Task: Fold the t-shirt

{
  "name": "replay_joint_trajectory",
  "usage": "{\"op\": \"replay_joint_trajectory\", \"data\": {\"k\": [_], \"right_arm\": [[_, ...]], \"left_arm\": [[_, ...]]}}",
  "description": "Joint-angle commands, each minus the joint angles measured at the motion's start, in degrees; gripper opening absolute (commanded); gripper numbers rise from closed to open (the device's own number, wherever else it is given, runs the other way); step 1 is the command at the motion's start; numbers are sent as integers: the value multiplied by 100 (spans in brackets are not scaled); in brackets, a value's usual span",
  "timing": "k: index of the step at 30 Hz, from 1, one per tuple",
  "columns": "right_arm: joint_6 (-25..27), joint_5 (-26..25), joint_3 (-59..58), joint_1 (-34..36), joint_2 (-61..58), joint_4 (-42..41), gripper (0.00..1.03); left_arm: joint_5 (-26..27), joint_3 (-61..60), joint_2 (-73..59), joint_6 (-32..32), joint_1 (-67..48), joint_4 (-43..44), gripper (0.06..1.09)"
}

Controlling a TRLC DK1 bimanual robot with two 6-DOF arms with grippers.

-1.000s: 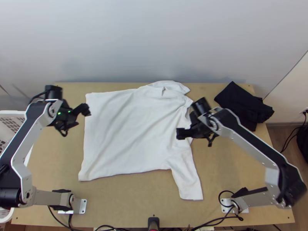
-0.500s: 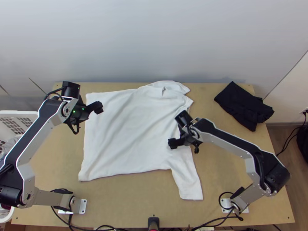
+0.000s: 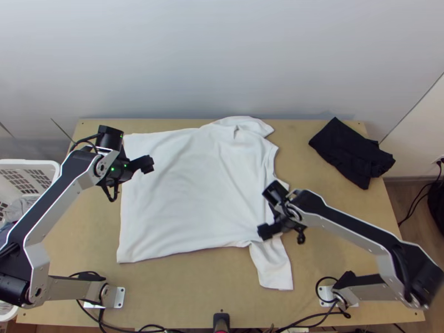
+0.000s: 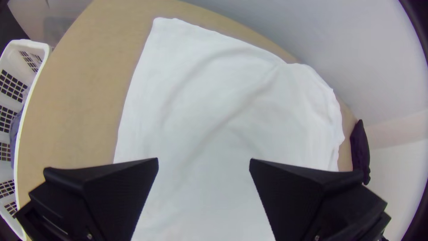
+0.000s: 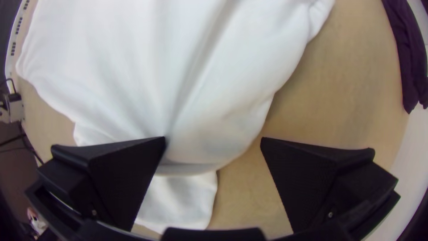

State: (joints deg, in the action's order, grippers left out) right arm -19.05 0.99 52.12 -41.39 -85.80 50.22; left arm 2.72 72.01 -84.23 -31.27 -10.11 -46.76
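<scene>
Over t-shirt — left pincer agape, aimed inward | by sleeve — right pincer likewise

Bright diffuse light, soft shadows low on the wall, wrist views bowed, dark-cornered

Silver-grey links carry black covers and looping black cables; green lights dot the left wrist; broad, wedge-shaped black fingers bear small screws.

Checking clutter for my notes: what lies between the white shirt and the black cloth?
Just bare table separates the shirt from the black cloth, as the top view shows.
</scene>
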Motion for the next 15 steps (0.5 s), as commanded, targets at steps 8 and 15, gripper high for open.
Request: {"op": "replay_joint_trajectory", "data": {"k": [8, 15], "right_arm": [[279, -3, -773, -985, 1215, 1131, 99], [156, -12, 325, 96, 1382, 1315, 99]], "left_arm": [[0, -293, 222, 130, -202, -219, 105], [9, -547, 811, 156, -264, -527, 105]]}}
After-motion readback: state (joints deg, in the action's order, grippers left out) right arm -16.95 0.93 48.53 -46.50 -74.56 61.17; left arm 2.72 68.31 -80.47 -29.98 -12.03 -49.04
